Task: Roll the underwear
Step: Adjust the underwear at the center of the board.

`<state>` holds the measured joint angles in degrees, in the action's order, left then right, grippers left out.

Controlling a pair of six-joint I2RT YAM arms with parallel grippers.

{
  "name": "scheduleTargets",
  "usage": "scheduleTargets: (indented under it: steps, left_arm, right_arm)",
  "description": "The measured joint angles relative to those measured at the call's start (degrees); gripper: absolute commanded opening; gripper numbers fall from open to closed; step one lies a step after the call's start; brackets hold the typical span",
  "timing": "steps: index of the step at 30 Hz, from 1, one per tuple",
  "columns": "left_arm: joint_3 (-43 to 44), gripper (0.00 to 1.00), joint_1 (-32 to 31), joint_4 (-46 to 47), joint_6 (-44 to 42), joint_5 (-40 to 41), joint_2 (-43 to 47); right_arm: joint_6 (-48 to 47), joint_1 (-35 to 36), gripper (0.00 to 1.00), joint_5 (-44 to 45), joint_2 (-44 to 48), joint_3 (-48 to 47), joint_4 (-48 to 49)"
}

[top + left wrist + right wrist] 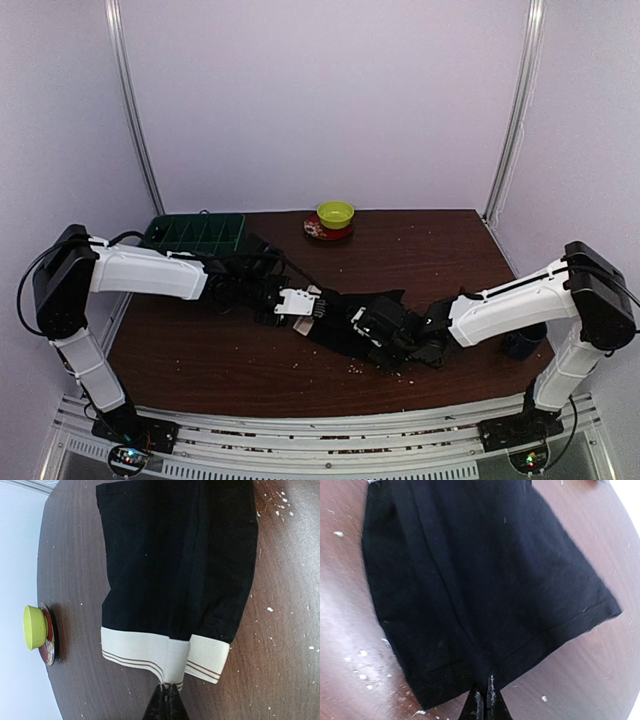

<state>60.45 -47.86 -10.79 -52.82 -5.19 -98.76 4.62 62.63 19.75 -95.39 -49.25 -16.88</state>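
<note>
One black underwear with a white waistband lies stretched across the middle of the brown table. My left gripper is shut on the white band's edge. My right gripper is shut on the black hem at the opposite end. The cloth lies folded lengthwise into overlapping panels between the two grippers. The other garment, with white-edged straps, is not in view.
A green compartment tray stands at the back left. A lime-green bowl sits on a red saucer at the back middle; it also shows in the left wrist view. White crumbs dot the table. A dark object sits by the right arm.
</note>
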Motion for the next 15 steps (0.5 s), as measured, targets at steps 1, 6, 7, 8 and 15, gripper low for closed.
scheduleTargets:
  steps: [1,6,7,8,15]
  left_arm:
    - [0.0,0.0,0.13,0.0,0.0,0.07,0.0]
    - [0.0,0.0,0.74,0.02,-0.02,0.5,0.0]
    - [0.0,0.0,0.83,0.04,-0.02,0.52,0.0]
    - [0.0,0.0,0.94,0.04,-0.02,0.52,0.0]
    - [0.0,0.0,1.22,-0.52,-0.52,0.44,-0.13]
  right_arm:
    - [-0.15,0.17,0.0,0.09,0.55,-0.5,-0.55]
    - [-0.48,1.53,0.0,0.15,1.27,-4.61,-3.15]
    - [-0.61,1.79,0.0,0.17,1.27,-5.25,-3.56]
    - [-0.85,2.03,0.0,0.15,1.22,-5.88,-4.02]
    - [-1.84,2.8,0.0,-1.36,-1.68,-7.17,-5.57]
